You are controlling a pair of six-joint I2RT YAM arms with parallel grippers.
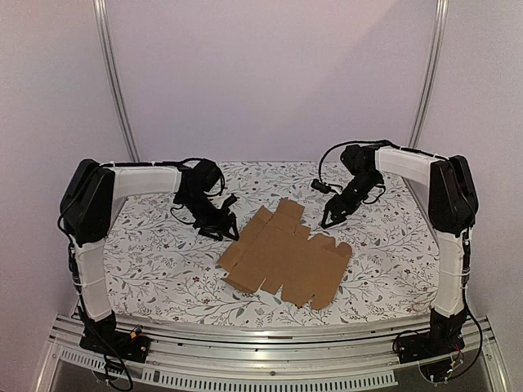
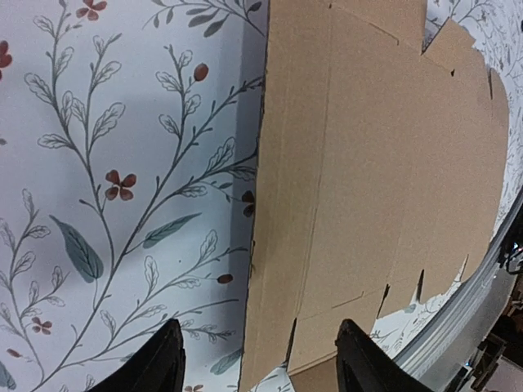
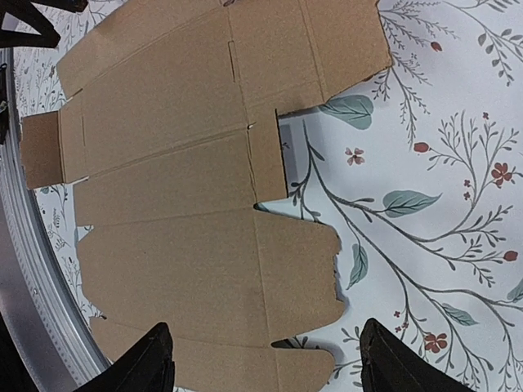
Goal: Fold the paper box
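Note:
The paper box [image 1: 284,255] is a flat, unfolded brown cardboard sheet with flaps and tabs, lying in the middle of the table. My left gripper [image 1: 227,230] hovers open just left of the sheet's left edge; in the left wrist view [image 2: 257,359] the box [image 2: 384,163] lies between and beyond its spread fingers [image 2: 359,359]. My right gripper [image 1: 330,219] hovers open above the sheet's far right corner; in the right wrist view [image 3: 265,367] the box [image 3: 204,212] fills the left half under its spread fingers [image 3: 147,363]. Neither gripper touches the cardboard.
The table carries a white cloth with a floral print [image 1: 163,253]. A metal rail [image 1: 270,343] runs along the near edge. Two slanted metal poles [image 1: 118,82] stand at the back against the pale wall.

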